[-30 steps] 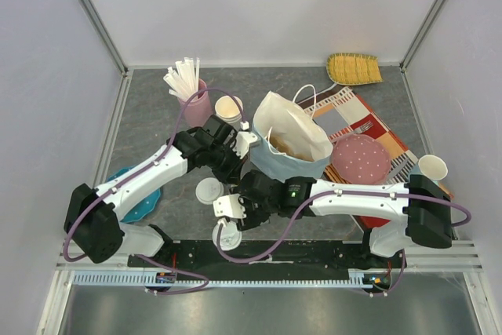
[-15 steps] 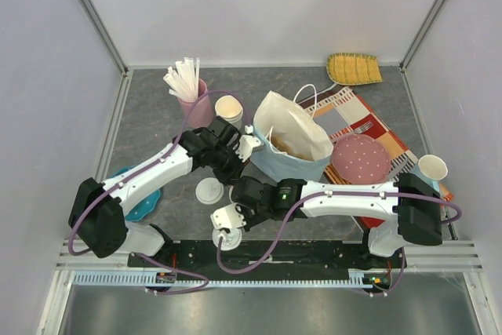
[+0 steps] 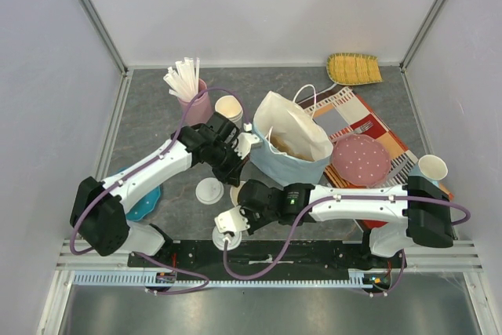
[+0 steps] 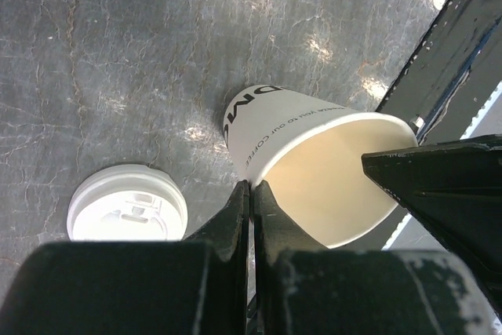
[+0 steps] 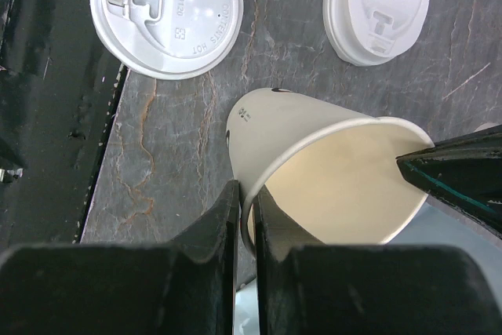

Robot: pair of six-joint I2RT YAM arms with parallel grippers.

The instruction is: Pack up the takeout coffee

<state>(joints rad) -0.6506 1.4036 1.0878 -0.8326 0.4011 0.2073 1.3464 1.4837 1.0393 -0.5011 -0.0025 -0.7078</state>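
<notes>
Coffee cup [image 5: 298, 127], lidless, tilted, pinched at opposite rim points by left gripper [image 4: 252, 190] and right gripper [image 5: 245, 194], both clamped narrow on its wall. Likely handover before capping; next, free one side, seat the domed lid [image 5: 378, 7] ahead-right of the right gripper. Legible: "COFFEE" on the cup; "CAUTION CONTENTS" on the flat lid [image 5: 165, 13] ahead-left.

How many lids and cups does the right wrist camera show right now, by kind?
Loose white lids: 2
Open paper cup: 1, rim pinched in the right gripper
Total: 3
</notes>
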